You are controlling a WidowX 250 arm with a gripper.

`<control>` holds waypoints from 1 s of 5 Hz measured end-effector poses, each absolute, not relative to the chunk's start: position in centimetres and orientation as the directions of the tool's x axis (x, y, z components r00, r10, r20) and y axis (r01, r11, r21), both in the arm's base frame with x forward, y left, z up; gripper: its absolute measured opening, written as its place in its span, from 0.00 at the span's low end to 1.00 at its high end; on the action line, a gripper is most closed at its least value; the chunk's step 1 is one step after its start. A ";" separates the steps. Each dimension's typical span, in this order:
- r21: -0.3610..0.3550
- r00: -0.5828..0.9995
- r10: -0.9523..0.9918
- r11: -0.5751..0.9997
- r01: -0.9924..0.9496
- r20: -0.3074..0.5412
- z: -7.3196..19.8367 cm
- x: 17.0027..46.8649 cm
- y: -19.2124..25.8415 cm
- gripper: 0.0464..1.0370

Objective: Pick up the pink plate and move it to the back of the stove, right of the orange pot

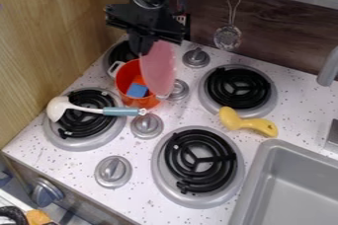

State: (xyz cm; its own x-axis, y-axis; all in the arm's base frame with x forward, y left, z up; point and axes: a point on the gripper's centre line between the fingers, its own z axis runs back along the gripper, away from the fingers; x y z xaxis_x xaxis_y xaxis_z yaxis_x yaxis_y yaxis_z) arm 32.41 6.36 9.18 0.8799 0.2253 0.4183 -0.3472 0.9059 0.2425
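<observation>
The gripper (147,44) is at the upper left, above the back left burner, shut on a pink oval piece (158,68). That piece hangs nearly upright, its lower end over the right side of an orange-red pot (124,80); whether they touch I cannot tell. Inside the pot lies a blue block (137,90) with something orange behind it. A white ladle (58,107) with a light blue handle lies across the front left burner, its handle end just in front of the pot.
A yellow toy (247,122) lies between the two right burners. Several grey knobs (147,126) stand between the burners. The grey sink (290,184) is at the lower right, a faucet (328,69) at the right edge. A strainer (228,37) hangs at the back wall; a wooden wall (53,31) bounds the left.
</observation>
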 end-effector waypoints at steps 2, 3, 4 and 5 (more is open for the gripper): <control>0.200 0.833 0.193 0.920 -0.338 0.519 8.3 35.2 4.7 0.01; 0.187 0.814 0.138 0.939 -0.288 0.564 7.4 37.4 4.2 0.01; 0.165 0.797 0.092 0.958 -0.235 0.597 6.5 38.8 3.6 0.01; 0.141 0.787 0.090 0.965 -0.220 0.611 5.6 39.6 3.4 0.01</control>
State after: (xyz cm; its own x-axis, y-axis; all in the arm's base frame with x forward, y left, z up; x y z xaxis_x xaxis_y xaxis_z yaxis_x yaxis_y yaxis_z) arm 39.65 3.42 5.63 0.7867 0.0897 0.6108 -0.2195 0.9654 0.1411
